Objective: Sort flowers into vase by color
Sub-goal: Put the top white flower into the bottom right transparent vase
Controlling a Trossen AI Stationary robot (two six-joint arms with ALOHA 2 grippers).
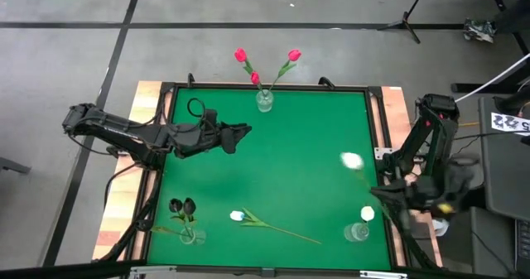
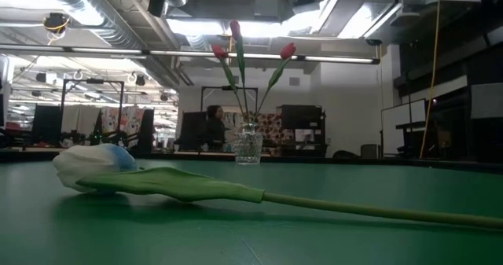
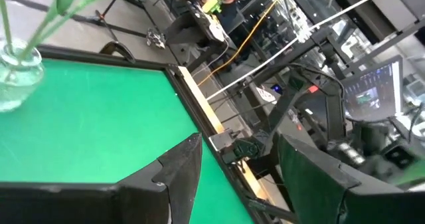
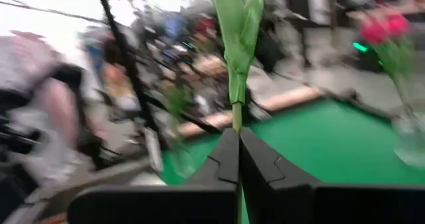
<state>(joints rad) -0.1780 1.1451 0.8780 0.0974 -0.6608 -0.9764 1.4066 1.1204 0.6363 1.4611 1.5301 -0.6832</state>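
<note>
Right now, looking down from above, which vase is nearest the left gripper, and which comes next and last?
From the left gripper:
1. Vase with pink-red flowers, at the far edge, middle.
2. Vase with dark flowers, near-left corner.
3. Vase with a white flower, near-right corner, by the right arm.

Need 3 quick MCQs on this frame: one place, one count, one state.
1. Where does the loose white tulip lie?
A. on the green mat, near edge
B. in the far vase
C. on the floor

2. How many pink tulips stand in the far vase?
A. one
B. three
C. five

3. What are the right gripper fingers doing?
A. spread wide, empty
B. shut on a green stem
C. holding a vase

Key: A, it lies flat on the mat; B, three pink heads show; C is wrong, B: the stem rises from the closed fingers.
</note>
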